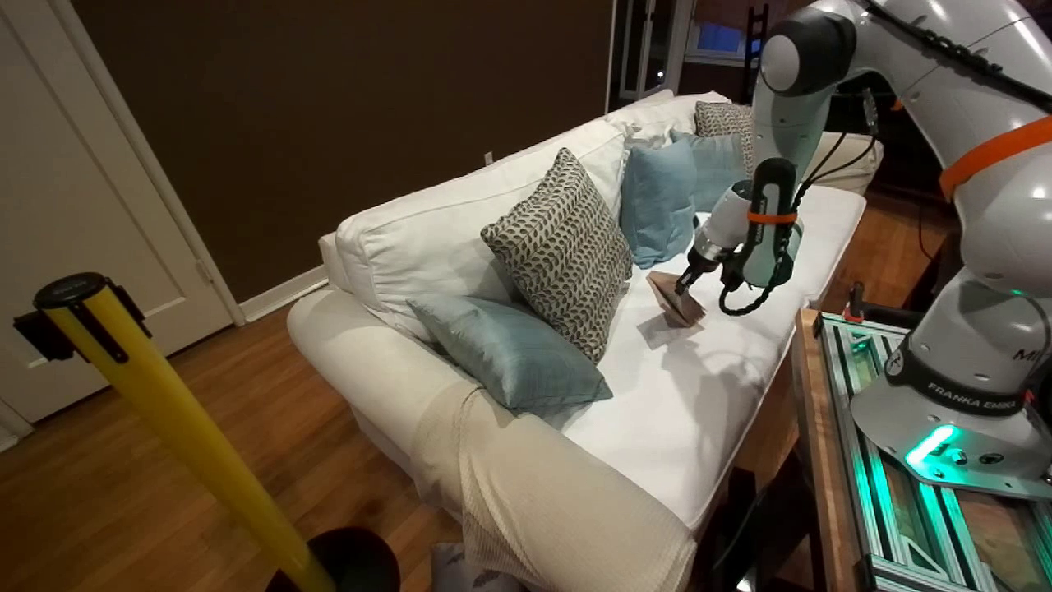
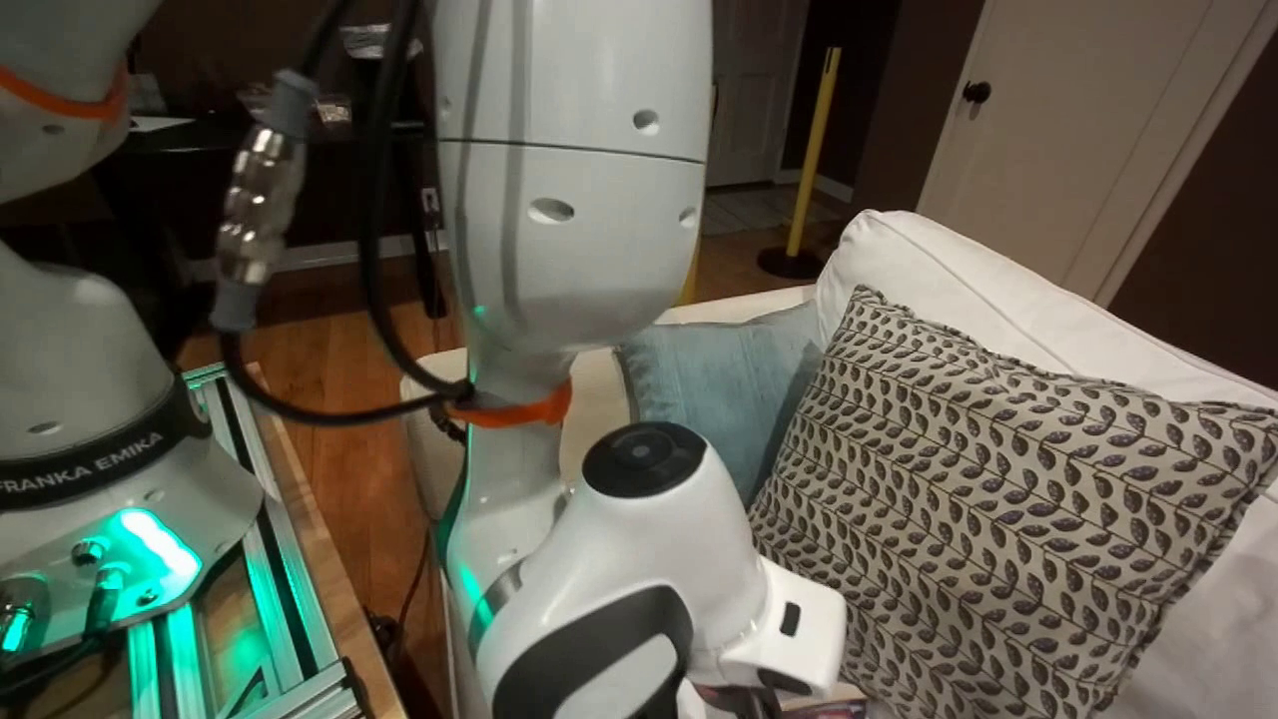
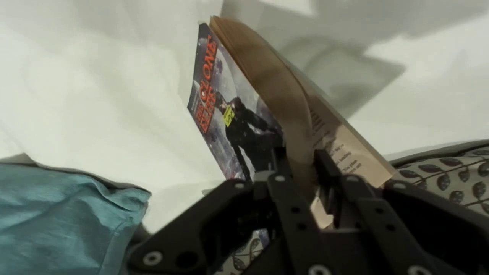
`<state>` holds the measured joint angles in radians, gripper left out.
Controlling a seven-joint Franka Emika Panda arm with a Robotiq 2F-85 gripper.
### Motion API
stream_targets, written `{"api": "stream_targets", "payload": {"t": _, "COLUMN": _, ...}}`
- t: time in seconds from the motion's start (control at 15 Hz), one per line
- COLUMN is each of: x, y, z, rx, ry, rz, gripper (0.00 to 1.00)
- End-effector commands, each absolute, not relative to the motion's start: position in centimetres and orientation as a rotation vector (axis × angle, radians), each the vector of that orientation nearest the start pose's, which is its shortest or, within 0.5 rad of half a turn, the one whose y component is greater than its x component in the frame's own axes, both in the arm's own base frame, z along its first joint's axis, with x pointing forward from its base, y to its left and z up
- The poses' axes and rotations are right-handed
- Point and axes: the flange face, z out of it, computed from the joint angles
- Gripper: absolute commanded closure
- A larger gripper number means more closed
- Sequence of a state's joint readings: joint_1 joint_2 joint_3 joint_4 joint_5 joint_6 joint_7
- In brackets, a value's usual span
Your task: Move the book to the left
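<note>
The book [image 3: 275,103] has a dark and pale illustrated cover with red-orange lettering. It is partly open, with printed pages showing on its right side. My gripper [image 3: 300,162] is shut on a section of its pages and cover, one finger on each side. In an exterior view the book [image 1: 668,300] hangs tilted from the gripper [image 1: 686,281] over the white sofa seat. Its shadow lies beside it; I cannot tell whether its lower corner touches the seat. In an exterior view only a sliver of the book [image 2: 834,710] shows at the bottom edge; the arm hides the fingers.
A grey patterned cushion [image 1: 563,255] leans on the sofa back beside the book. A light-blue pillow [image 1: 509,349] lies near the sofa arm [image 1: 526,477]. More light-blue pillows [image 1: 657,201] stand farther along. The robot's wooden table [image 1: 814,427] runs along the sofa's front.
</note>
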<state>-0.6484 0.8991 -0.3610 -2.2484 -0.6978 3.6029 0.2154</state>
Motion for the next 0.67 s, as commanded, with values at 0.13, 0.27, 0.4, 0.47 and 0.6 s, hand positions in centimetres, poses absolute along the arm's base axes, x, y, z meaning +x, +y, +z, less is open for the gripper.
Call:
{"api": "stream_targets", "payload": {"t": 0.13, "x": 30.9, "y": -30.5, "z": 2.7, "rx": -3.386, "ry": 0.371, "rz": -0.534, "gripper": 0.48}}
{"api": "stream_targets", "payload": {"t": 0.27, "x": 31.2, "y": -28.1, "z": 2.8, "rx": -3.373, "ry": 0.369, "rz": -0.524, "gripper": 0.34}}
{"api": "stream_targets", "payload": {"t": 0.4, "x": 30.6, "y": -26.5, "z": 3.2, "rx": -3.376, "ry": 0.373, "rz": -0.437, "gripper": 0.19}}
{"api": "stream_targets", "payload": {"t": 0.47, "x": 30.4, "y": -26.2, "z": 3.6, "rx": -3.381, "ry": 0.4, "rz": -0.414, "gripper": 0.12}}
{"api": "stream_targets", "payload": {"t": 0.6, "x": 29.6, "y": -26.7, "z": 5.0, "rx": -3.395, "ry": 0.577, "rz": -0.368, "gripper": 0.0}}
